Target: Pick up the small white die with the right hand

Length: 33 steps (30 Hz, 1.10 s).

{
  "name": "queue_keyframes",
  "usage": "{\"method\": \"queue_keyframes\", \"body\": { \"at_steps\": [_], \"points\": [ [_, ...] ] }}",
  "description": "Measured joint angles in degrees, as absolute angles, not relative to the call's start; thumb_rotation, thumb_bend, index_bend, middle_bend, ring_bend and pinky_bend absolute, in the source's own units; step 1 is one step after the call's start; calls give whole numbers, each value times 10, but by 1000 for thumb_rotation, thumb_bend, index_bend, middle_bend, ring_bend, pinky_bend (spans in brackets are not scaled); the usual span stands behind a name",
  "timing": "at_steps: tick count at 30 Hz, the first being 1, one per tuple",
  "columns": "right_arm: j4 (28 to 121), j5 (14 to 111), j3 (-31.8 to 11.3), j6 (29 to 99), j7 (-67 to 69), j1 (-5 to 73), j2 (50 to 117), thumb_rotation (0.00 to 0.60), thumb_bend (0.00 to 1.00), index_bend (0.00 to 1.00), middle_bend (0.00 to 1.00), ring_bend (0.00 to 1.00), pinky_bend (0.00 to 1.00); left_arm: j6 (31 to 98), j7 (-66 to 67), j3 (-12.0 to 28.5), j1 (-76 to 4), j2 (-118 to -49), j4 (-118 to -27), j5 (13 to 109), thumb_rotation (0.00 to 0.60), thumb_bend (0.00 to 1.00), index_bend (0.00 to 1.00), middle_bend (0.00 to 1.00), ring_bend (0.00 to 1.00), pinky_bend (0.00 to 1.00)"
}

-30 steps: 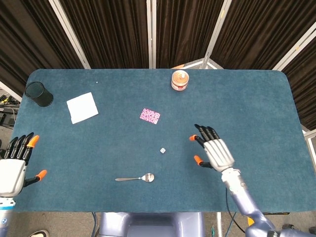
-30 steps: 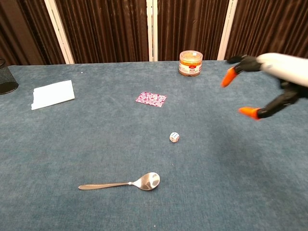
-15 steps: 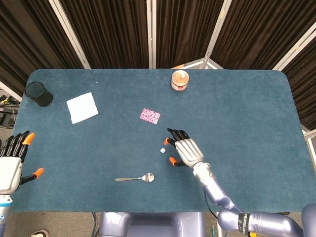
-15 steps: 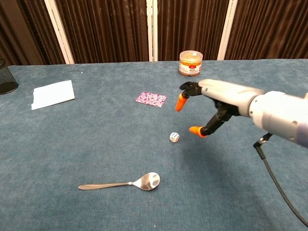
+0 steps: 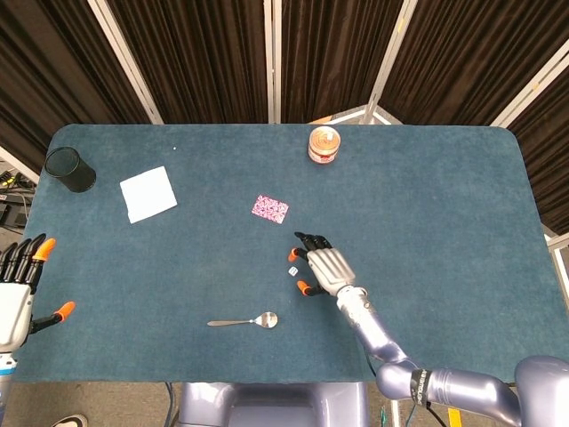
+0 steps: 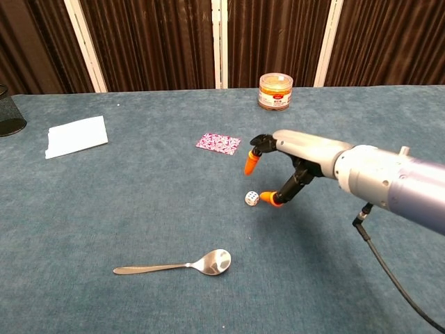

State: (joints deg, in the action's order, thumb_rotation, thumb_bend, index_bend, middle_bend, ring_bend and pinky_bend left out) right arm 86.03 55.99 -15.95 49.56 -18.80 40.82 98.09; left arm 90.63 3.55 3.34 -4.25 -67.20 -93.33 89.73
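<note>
Only the head view shows the left hand (image 5: 16,298), open with fingers spread and empty off the bench's (image 5: 444,222) near left edge, while the chest view shows the gap under the right hand (image 6: 281,170) more plainly. That right hand hovers with fingers apart and holds nothing, its orange thumb tip just beside the small white die (image 6: 252,198), which rests on the blue bench between the spoon (image 6: 174,265) and the pink card (image 6: 218,143). Half a second ago the hand stood farther right and higher; it has since closed in and dropped toward the die.
</note>
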Motion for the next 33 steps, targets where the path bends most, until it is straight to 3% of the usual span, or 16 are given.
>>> {"method": "queue_keyframes", "body": {
  "at_steps": [12,19,33],
  "points": [
    [776,553,-151,480,-151,425,1035,600,294,379,49,0,0,901,37,33,-44,-672,-933,895,600,0,0,0,0,0],
    [729,567,-149,478,-123,432,1061,600,323,436,81,0,0,902,36,34,-44,-671,-933,893,600,0,0,0,0,0],
    [700,578,-144,479,-103,435,1076,600,369,480,120,0,0,903,41,31,-45,-672,-936,900,600,0,0,0,0,0]
  ]
}}
